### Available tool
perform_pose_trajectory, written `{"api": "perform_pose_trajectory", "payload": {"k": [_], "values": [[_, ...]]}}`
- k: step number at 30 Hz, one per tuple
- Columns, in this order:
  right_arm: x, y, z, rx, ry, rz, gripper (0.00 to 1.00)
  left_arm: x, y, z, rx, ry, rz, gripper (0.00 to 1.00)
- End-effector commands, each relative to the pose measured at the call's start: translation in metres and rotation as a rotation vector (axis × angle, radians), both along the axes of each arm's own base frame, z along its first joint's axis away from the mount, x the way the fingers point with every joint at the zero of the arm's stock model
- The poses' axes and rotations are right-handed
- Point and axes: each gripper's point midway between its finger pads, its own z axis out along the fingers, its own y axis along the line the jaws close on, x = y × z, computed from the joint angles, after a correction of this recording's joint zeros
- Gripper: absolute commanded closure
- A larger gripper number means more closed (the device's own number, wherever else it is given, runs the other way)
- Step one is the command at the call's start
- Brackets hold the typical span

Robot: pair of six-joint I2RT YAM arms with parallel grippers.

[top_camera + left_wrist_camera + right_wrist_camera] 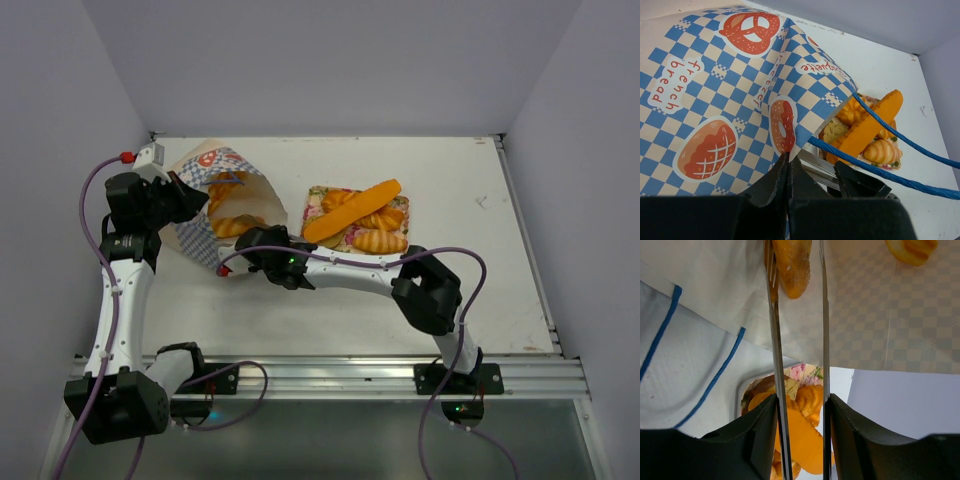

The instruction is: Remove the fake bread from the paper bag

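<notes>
Fake bread (790, 265) loaf lies between parted right gripper (796, 260) fingers inside paper bag (715, 100). Left gripper (788, 167) clenched on bag rim.

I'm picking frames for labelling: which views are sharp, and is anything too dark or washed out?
Top external: even light, sharp, no glare. Left wrist: paper bag print crisp, left claw a featureless black silhouette. Right wrist: the checks show faintly through the bag paper, and the bread inside the right claw is slightly soft.
</notes>
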Motion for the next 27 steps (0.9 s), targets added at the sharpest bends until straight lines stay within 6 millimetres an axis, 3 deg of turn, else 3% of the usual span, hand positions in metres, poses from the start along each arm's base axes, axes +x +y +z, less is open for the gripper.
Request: {"api": "perform_pose_trajectory", "payload": {"k": [1, 18, 21, 24, 27], "values": [[0.008, 0.006, 0.045, 0.112, -0.074, -0.013, 0.53, 0.001, -0.002, 0.018, -0.004, -0.046, -0.021, 1.00], [0.023, 0.006, 0.010, 0.042, -0.055, -0.037, 0.58, 0.000, -0.002, 0.021, -0.004, -0.051, -0.021, 1.00], [0.025, 0.004, 0.008, 0.038, -0.048, -0.042, 0.64, 0.000, -0.002, 0.019, -0.003, -0.048, -0.021, 1.00], [0.024, 0.003, 0.012, 0.050, -0.037, -0.039, 0.79, 0.000, -0.002, 0.017, -0.003, -0.043, -0.020, 1.00], [0.020, 0.002, 0.021, 0.074, -0.023, -0.034, 0.88, 0.001, -0.001, 0.016, 0.001, -0.041, -0.015, 1.00]]}}
